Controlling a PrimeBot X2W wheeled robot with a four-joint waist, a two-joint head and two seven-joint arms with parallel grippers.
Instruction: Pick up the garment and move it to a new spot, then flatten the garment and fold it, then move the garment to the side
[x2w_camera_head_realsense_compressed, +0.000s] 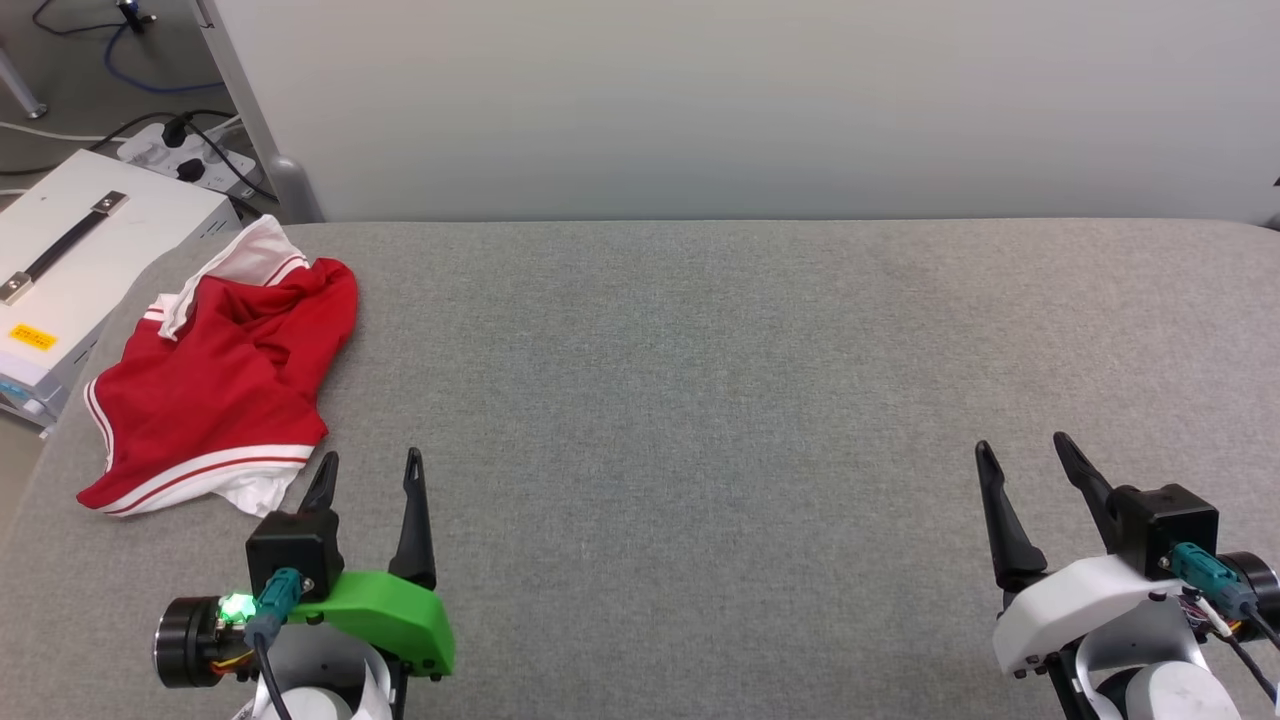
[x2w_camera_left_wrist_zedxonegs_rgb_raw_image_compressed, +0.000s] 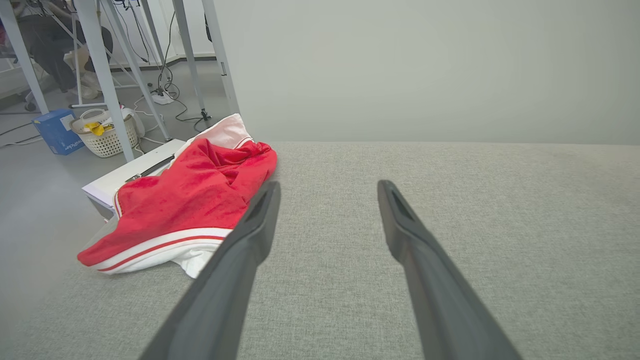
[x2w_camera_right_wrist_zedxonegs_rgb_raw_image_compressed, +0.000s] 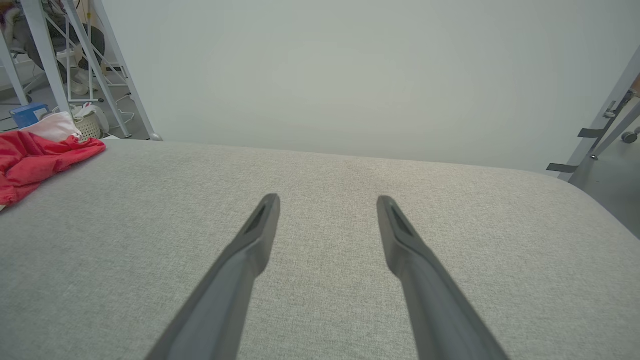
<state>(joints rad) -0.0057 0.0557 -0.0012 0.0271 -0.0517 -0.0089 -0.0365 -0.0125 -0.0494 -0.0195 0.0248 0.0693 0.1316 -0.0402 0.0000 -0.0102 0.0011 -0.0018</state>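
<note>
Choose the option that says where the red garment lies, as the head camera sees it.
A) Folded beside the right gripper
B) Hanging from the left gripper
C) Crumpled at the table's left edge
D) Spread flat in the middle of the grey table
C: the garment lies in a crumpled heap at the left edge of the table, just ahead of the open, empty left gripper.

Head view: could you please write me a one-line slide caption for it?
Crumpled garment lies at the table's left edge; left gripper and right gripper are open and empty.
</note>
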